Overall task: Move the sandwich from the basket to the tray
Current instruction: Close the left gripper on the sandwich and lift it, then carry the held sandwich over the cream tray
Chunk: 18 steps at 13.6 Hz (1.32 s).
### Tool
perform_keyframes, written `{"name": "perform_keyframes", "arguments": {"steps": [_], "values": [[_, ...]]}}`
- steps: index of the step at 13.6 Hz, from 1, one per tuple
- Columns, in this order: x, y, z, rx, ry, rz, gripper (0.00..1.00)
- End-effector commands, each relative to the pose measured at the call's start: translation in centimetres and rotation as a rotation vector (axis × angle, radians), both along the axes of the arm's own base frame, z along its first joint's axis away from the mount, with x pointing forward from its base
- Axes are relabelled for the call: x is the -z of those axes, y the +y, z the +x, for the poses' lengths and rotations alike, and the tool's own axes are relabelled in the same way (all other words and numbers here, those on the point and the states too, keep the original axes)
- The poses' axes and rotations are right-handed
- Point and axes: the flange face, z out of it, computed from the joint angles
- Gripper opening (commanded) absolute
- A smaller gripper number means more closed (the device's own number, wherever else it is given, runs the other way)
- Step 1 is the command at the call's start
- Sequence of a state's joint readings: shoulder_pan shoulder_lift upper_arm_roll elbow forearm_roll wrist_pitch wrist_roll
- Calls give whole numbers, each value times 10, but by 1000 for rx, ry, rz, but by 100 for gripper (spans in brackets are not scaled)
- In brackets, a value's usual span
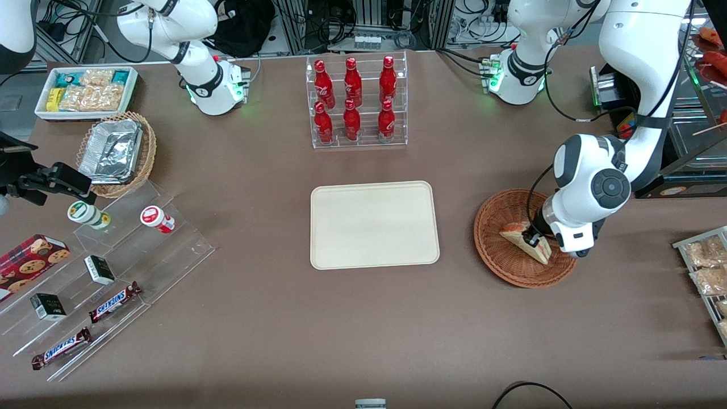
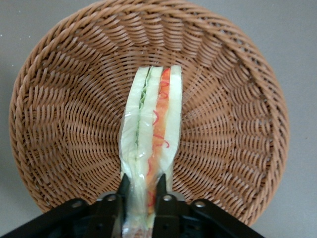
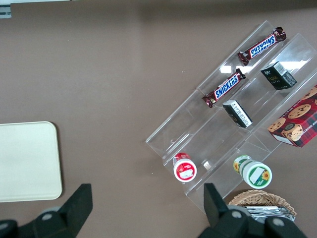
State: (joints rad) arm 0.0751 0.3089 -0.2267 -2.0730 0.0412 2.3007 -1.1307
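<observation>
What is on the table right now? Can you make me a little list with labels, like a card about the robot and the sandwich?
sandwich: in the basket, standing on edge, pinched around its middle
basket: round brown wicker, beside the tray, toward the working arm's end of the table
tray: cream, flat, nothing on it
gripper: down in the basket, fingers shut on the sandwich
bottles: six red ones in a clear rack, farther from the front camera than the tray
step done: sandwich grasped, not yet on the tray

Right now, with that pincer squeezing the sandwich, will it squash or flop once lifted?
Probably squashes a little: the pincer pinches the sandwich around its middle, and its soft bread layers narrow there. The free ends may droop. Its clear wrap looks slippery.
</observation>
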Motion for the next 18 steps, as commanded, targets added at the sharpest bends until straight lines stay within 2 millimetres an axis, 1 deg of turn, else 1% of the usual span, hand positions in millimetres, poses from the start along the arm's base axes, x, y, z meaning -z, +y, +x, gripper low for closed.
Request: {"name": "perform_keyframes", "arguments": {"steps": [1,2,4,5,6,7,8,9,10,11,13,15,16,17,18], "values": [[-38,0,10,-2,-8,14,9],[-59,-1,20,-4,7,18,9],[-108,-6,38,-2,27,21,9],[-133,-12,45,11,24,21,9],[-153,-27,47,35,16,19,9],[-172,-48,49,68,-7,15,9],[-182,-67,48,97,-16,12,9],[-188,-93,43,137,-22,10,9],[-188,-122,33,185,-19,11,9],[-185,-145,24,227,-14,11,8],[-161,-206,4,329,13,11,8],[-133,-259,-14,440,30,53,8],[-125,-277,-22,491,20,92,8],[-112,-292,-28,530,19,105,8],[-101,-312,-36,586,5,90,8]]}}
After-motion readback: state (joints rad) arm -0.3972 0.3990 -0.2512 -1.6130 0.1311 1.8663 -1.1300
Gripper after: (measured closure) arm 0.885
